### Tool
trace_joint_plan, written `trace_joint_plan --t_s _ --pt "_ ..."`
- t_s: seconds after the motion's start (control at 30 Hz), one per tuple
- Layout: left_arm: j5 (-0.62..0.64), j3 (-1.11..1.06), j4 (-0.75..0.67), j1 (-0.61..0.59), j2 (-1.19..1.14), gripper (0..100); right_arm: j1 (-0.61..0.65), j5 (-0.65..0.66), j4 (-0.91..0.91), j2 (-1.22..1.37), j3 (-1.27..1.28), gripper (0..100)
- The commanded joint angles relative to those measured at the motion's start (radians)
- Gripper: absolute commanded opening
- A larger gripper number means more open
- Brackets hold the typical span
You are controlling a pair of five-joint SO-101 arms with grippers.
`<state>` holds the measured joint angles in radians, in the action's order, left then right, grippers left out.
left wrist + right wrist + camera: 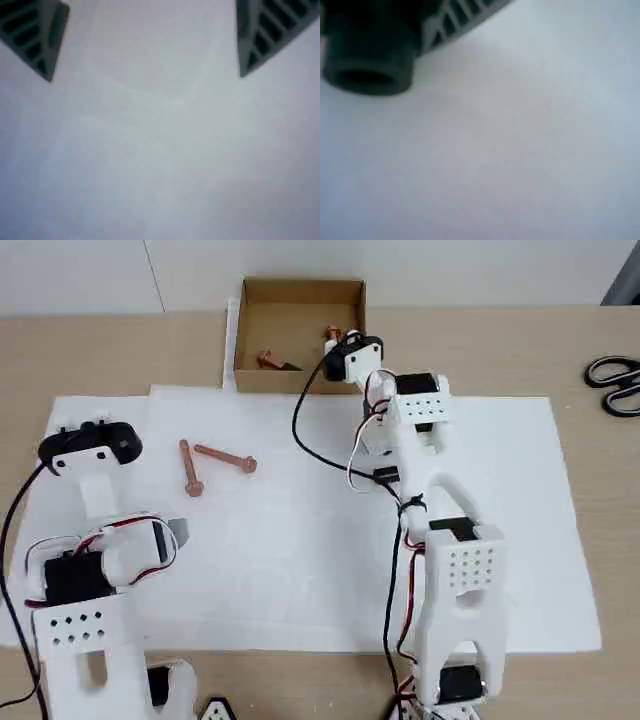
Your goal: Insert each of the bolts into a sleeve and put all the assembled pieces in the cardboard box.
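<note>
Two brown bolts (190, 468) (226, 457) lie on the big white sheet (300, 560) on the bench (120, 350). They sit close together, and one end of each almost touches the other. The cardboard box (300, 290) stands at the far edge of the sheet. One brown piece (270, 360) lies near its left wall and another (332, 333) is near its right wall. The right arm (420, 410) stretches to the front right corner of the box. A dark round tube (368, 70) sits right by its ribbed finger. I cannot tell if the right jaws are apart or together. The left arm (95, 450) stands at the left side of the sheet, a bit away from the bolts. The left jaws are wide apart over bare white sheet, with nothing between them. Black scissors (615, 380) lie far off to the right on the bench.
</note>
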<state>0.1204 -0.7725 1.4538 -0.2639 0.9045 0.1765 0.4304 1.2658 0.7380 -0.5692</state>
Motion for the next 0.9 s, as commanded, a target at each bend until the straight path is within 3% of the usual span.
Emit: trace_joint_plan --t_s 0.0,0.27,0.4,0.57,0.87 --pt "-0.005 0.004 -0.020 -0.003 0.015 23 -0.018 0.002 0.099 -0.111 -0.080 5.7" --pt "-0.005 0.007 -0.020 0.000 0.015 23 -0.012 0.000 0.325 -0.363 -0.153 5.7" --pt "-0.005 0.007 -0.020 0.002 0.015 23 -0.004 -0.064 0.466 -0.484 -0.144 5.7" --pt "-0.005 0.007 -0.020 0.002 0.015 23 0.027 -0.143 0.473 -0.679 -0.031 5.7" --pt "-0.005 0.007 -0.020 0.002 0.015 23 0.127 -0.104 0.470 -1.150 0.377 5.7"
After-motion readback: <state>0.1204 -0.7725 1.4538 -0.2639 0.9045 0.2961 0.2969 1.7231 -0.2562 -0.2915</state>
